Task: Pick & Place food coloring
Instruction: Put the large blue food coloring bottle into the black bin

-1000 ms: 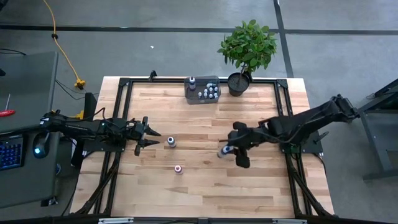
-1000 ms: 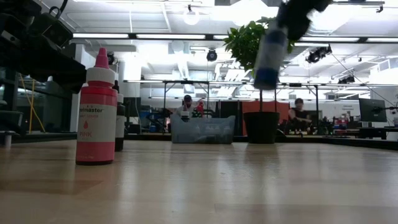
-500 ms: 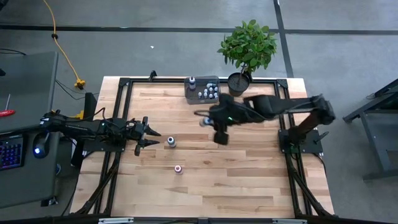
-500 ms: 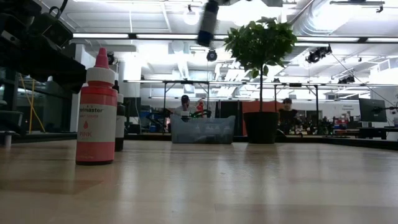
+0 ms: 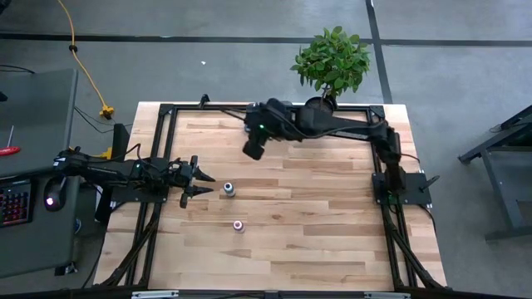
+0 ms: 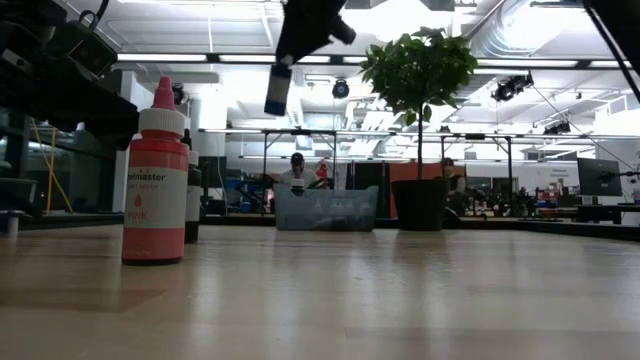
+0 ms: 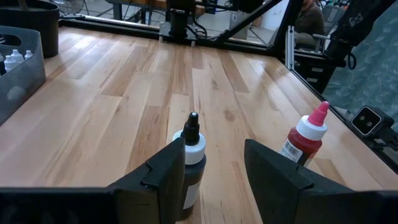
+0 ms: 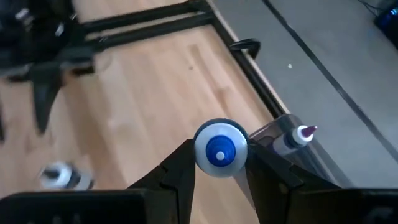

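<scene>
My right gripper [image 5: 252, 133] hangs high over the table's far edge beside the grey tray [image 8: 292, 134], shut on a small food coloring bottle [image 6: 276, 92] with a white cap and blue tip [image 8: 221, 149]. The tray [image 6: 325, 208] holds several bottles, one with a reddish tip [image 8: 297, 137]. My left gripper [image 5: 204, 180] waits open at the table's left, its fingers just short of a dark bottle [image 7: 189, 168]. That bottle [image 5: 228, 189] and a pink one [image 5: 238, 225] both stand upright on their bases. My right gripper pinches the bottle between its two fingers at the upper end, by the white cap [image 8: 205, 138], coming from above and pointing down. The bottle is lifted clear and hangs below the fingers [image 6: 292, 45], slightly tilted, its body [image 6: 275, 98] free.
A potted green plant [image 5: 331, 62] stands at the far edge just right of the tray, its pot [image 6: 420, 203] close to my right arm. A black frame rail [image 5: 166, 112] runs round the table. Bare wood [image 5: 332, 216] fills the near and right parts.
My right gripper has carried the bottle from the table's middle right toward the far edge and leftward, staying shut on it, and now hangs beside the tray. The two standing bottles have kept their places.
</scene>
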